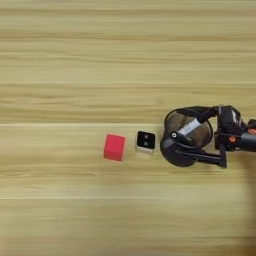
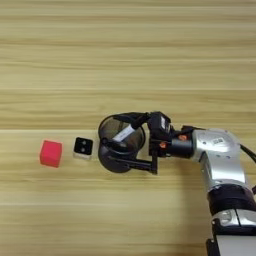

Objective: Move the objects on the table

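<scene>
Right arm (image 2: 220, 155) reaches in from three o'clock, its gripper (image 2: 116, 144) spread wide, one of the black fingers (image 2: 131, 165) on each side of the dark cup (image 1: 186, 137), marker (image 1: 189, 128) inside. At the cup's nine o'clock sits the white cube (image 1: 145, 141), then the red cube (image 1: 114, 147), all on the table (image 1: 100, 60)
</scene>
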`<action>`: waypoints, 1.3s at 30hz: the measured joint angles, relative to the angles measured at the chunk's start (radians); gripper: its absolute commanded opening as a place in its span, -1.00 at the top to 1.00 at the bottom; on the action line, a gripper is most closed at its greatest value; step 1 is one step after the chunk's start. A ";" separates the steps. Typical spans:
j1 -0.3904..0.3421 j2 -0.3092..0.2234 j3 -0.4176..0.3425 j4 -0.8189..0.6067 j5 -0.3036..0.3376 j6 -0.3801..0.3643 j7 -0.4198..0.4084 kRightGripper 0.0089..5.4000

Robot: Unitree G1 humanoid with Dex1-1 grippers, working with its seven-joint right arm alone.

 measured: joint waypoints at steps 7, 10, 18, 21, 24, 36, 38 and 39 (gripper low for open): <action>0.001 -0.014 0.002 0.056 -0.006 0.012 0.021 -0.99; 0.001 -0.016 0.003 0.091 -0.022 0.007 0.022 -0.99; -0.008 -0.018 0.006 0.186 -0.064 -0.025 0.021 -0.99; -0.018 -0.023 0.000 0.217 -0.067 -0.028 0.022 -0.99; -0.021 -0.032 -0.010 0.239 -0.066 -0.029 0.025 -0.99; -0.018 -0.111 -0.069 0.226 -0.041 -0.025 0.075 -0.99; -0.018 -0.121 -0.078 0.214 -0.037 -0.020 0.081 -0.99; -0.018 -0.125 -0.085 0.212 -0.036 -0.019 0.080 -0.99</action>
